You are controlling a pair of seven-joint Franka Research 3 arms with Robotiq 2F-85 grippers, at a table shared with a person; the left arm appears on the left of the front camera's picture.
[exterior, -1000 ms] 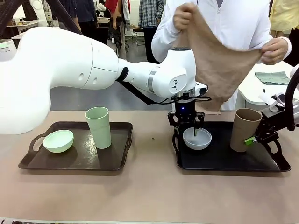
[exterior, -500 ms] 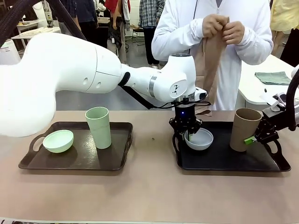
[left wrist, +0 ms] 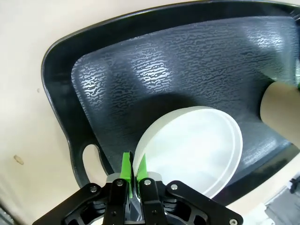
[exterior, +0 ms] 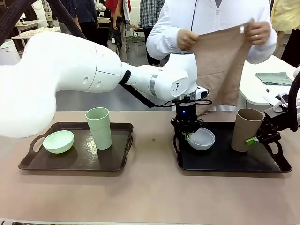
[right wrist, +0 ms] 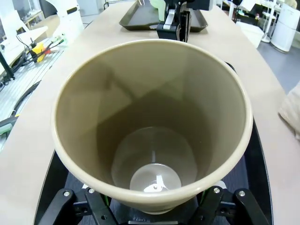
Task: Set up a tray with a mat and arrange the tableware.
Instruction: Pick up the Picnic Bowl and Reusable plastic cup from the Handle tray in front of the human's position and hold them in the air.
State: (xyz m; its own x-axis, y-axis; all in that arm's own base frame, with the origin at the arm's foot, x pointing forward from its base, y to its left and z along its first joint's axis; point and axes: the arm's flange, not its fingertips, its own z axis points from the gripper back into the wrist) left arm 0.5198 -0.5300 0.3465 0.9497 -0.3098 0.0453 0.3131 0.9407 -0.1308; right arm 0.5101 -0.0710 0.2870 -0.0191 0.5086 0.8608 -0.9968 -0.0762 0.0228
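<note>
Found left gripper (left wrist: 133,165) pinched shut on thin rim of grey bowl (left wrist: 192,147), tipped at left end of right tray (exterior: 225,169); cannot tell whether clear of tray floor. One-sided hold on a slick rim: liable to pivot or slip if swung fast, then drop onto tray or knock brown cup (exterior: 247,127) close by. Right gripper (exterior: 253,139) set around that cup, upright on same tray; cannot tell whether clamped. Farther out, mat (exterior: 220,65) held up in person's hands (exterior: 187,40) across counter (exterior: 150,197); could snag left arm (exterior: 70,79) if lowered early.
</note>
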